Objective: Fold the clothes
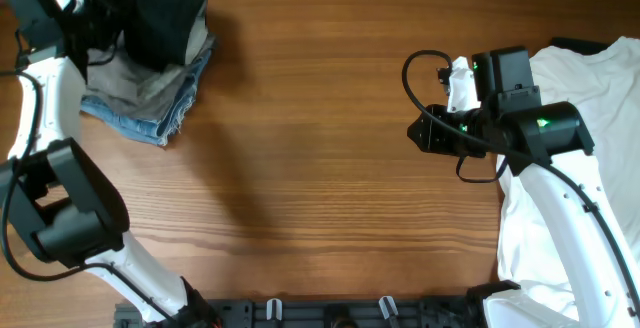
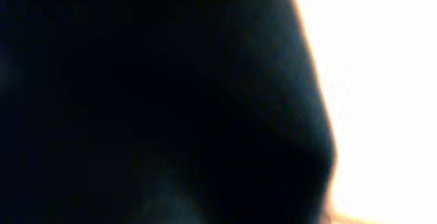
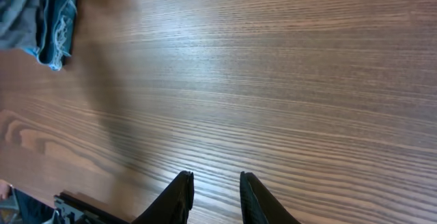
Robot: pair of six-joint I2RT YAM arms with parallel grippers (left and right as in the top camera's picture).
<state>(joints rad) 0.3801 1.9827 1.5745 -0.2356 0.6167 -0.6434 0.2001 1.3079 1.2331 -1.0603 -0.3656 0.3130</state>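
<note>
The clothes lie in two places. At the far left a stack holds a black fabric piece [image 1: 160, 13] on top, a grey piece [image 1: 135, 83] below it and frayed blue denim [image 1: 150, 120] at the bottom. My left gripper [image 1: 105, 30] is pressed against the black fabric [image 2: 150, 101], which fills the left wrist view and hides the jaws. A white T-shirt [image 1: 585, 178] lies spread at the right, under my right arm. My right gripper [image 1: 418, 133] [image 3: 215, 177] hovers over bare wood, open with a narrow gap and nothing in it. The denim [image 3: 60, 19] shows far off in the right wrist view.
The wooden table [image 1: 320, 178] stretches between the stack and the T-shirt. A black rail with clips [image 1: 330, 313] runs along the near edge. Both arm bases stand near that edge.
</note>
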